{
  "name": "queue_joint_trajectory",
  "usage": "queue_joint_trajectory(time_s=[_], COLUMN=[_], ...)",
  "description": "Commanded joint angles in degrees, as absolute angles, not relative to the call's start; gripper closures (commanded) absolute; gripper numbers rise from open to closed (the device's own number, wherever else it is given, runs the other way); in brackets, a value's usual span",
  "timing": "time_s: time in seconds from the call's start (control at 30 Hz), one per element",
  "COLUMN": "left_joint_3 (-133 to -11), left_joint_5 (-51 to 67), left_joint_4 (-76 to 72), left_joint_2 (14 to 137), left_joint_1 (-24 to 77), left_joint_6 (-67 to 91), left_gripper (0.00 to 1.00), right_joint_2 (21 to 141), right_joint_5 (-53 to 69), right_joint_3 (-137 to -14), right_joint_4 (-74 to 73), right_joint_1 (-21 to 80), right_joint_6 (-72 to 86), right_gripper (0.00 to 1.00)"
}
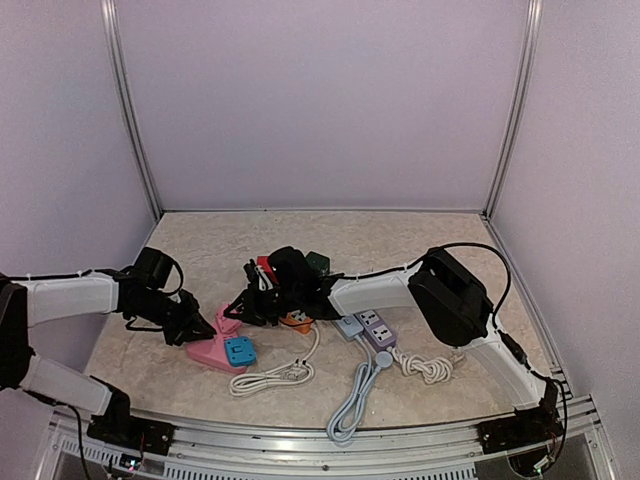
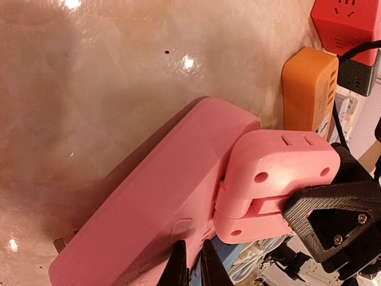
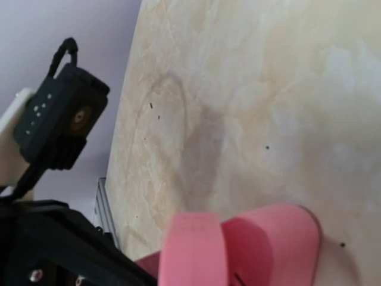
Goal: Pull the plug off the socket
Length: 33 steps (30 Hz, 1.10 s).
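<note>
A pink socket strip [image 1: 208,350] lies at the left of the table, with a blue plug [image 1: 240,350] on its top. A pink plug [image 1: 226,320] sits in its far end. In the left wrist view the pink plug [image 2: 280,170] juts from the strip [image 2: 155,202], and a black finger [image 2: 324,217] of my right gripper [image 1: 240,308] lies against it. My left gripper [image 2: 193,268] has its tips nearly together, resting on the strip's top face. In the right wrist view the plug [image 3: 196,250] fills the bottom centre, blurred, beside the strip [image 3: 274,238].
An orange socket block [image 1: 295,320] and a red one [image 2: 348,27] lie behind the strip. Purple [image 1: 377,328] and grey-blue [image 1: 348,327] strips with coiled cables [image 1: 275,375] lie at the front centre. Walls close the table on three sides.
</note>
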State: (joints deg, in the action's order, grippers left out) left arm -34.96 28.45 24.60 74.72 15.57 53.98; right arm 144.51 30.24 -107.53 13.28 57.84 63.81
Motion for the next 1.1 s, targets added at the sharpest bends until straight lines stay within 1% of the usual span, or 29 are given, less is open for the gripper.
queue_joint_trajectory(time_s=[0.0, 0.13, 0.67, 1.07], left_joint_3=[-34.52, -34.58, -34.38, -33.93], left_joint_5=[24.73, 23.79, 21.26, 20.92], left_joint_4=[28.19, 29.12, 29.72, 28.76], left_joint_2=[76.17, 77.04, 78.61, 79.91], left_joint_1=[15.88, 15.98, 16.87, 17.29], left_joint_6=[54.18, 54.46, 55.9, 56.56], left_gripper=[0.92, 0.94, 0.94, 0.94], right_joint_2=[145.45, 145.3, 144.83, 144.07], right_joint_5=[33.23, 34.64, 36.74, 36.59], right_joint_3=[-105.7, -103.8, -101.53, -101.49], right_joint_4=[17.48, 22.2, 32.32, 34.86], right_joint_1=[57.31, 56.98, 56.56, 56.51], right_joint_6=[65.34, 68.74, 76.0, 77.17], right_gripper=[0.87, 0.89, 0.91, 0.91])
